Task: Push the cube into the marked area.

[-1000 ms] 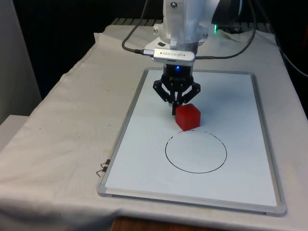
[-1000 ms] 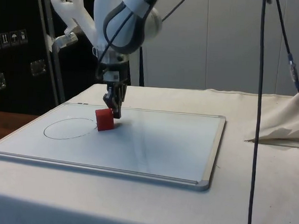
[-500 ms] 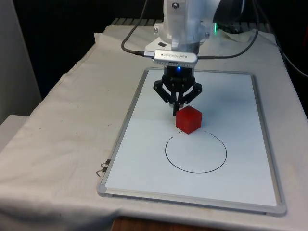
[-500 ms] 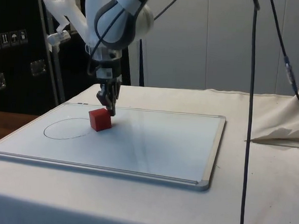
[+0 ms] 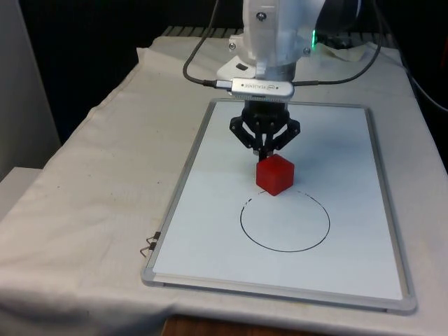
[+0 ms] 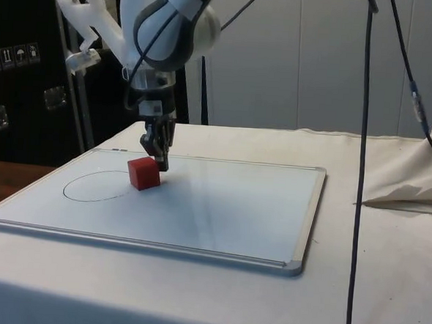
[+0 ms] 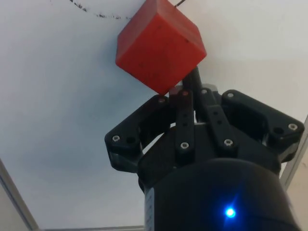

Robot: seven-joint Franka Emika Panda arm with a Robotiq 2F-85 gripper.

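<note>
A red cube (image 5: 274, 174) (image 6: 143, 174) (image 7: 160, 45) rests on the whiteboard (image 5: 336, 147), turned with a corner toward me, just outside the far rim of a black hand-drawn circle (image 5: 285, 220) (image 6: 97, 185). My gripper (image 5: 265, 154) (image 6: 157, 161) (image 7: 189, 89) is shut with nothing between its fingers. Its tips stand right behind the cube on the side away from the circle, touching or nearly touching it close to the board's surface.
The whiteboard has a metal frame (image 5: 170, 203) and lies on the white tablecloth (image 5: 91, 182). A small metal clip (image 5: 149, 243) lies by the board's near corner on the front view's left. Cables (image 6: 371, 142) hang at the side view's right.
The gripper has shifted slightly toward the front view's right, staying behind the cube. The cube slid a little toward the circle a second ago and has barely moved since.
</note>
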